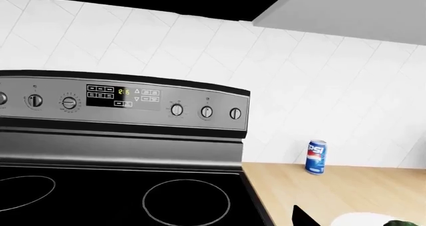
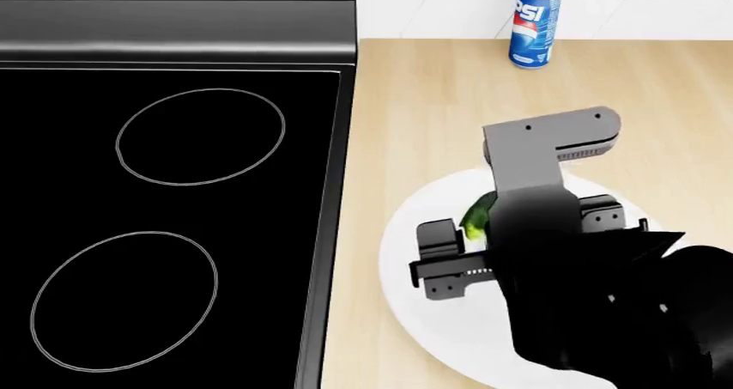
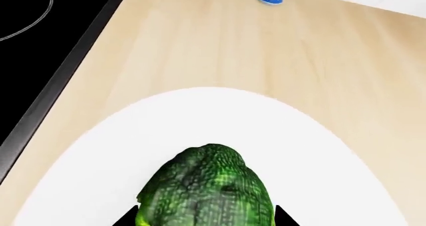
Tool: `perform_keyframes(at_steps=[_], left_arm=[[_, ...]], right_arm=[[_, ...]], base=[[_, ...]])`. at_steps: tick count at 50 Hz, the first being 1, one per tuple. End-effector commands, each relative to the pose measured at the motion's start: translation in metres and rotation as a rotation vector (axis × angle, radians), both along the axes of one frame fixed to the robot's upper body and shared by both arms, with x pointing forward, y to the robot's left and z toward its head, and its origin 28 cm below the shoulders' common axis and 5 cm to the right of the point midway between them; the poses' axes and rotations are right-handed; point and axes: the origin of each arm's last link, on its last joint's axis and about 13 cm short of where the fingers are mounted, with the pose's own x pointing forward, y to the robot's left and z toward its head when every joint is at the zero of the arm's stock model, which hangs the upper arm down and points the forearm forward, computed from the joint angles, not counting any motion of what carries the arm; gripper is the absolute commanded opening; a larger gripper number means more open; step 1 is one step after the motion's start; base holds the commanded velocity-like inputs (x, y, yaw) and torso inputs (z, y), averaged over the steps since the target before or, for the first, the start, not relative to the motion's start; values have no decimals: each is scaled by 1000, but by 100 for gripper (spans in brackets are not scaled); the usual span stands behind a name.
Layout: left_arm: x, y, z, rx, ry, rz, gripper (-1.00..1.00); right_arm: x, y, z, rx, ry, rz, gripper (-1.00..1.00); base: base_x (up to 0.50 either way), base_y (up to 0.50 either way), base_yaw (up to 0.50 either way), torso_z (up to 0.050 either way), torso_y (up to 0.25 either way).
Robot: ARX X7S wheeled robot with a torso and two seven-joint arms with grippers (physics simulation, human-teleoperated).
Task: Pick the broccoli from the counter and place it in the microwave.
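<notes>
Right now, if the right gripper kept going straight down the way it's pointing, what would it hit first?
Most likely the broccoli: it lies between the right gripper's fingertips in the wrist view. The white plate lies under it, on the counter. How much gap remains is unclear.

Head camera looked steeply down over the stovetop (image 2: 172, 217) and bench (image 2: 435, 88), right arm filling lower right of frame. Right wrist camera sat very close above the white plate (image 3: 220, 116), facing forward along the bench; broccoli (image 3: 206, 191) filled lower centre. Left wrist camera faced level toward the stove's control panel (image 1: 126, 104) and tiled wall (image 1: 319, 86). All three shared the soda can (image 2: 534, 26).
</notes>
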Motion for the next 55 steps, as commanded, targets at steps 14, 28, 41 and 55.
perform_keyframes(at_steps=[14,28,41,55], left_arm=[[9,-2,1,-3,-16,-5,100],[16,0,4,-11,-30,-10,100],[16,1,5,-17,-34,-14,100],[13,0,3,-26,-30,-8,100]], right_arm=[[-129,0,112,213,-640,80,-100],[-172,5,104,287,-919,55,-100],[-167,3,102,317,-907,22,-100],[-168,-4,102,378,-883,-20,-100]], base=[[0,0,0,0,0],[0,0,0,0,0],[0,0,0,0,0],[0,0,0,0,0]])
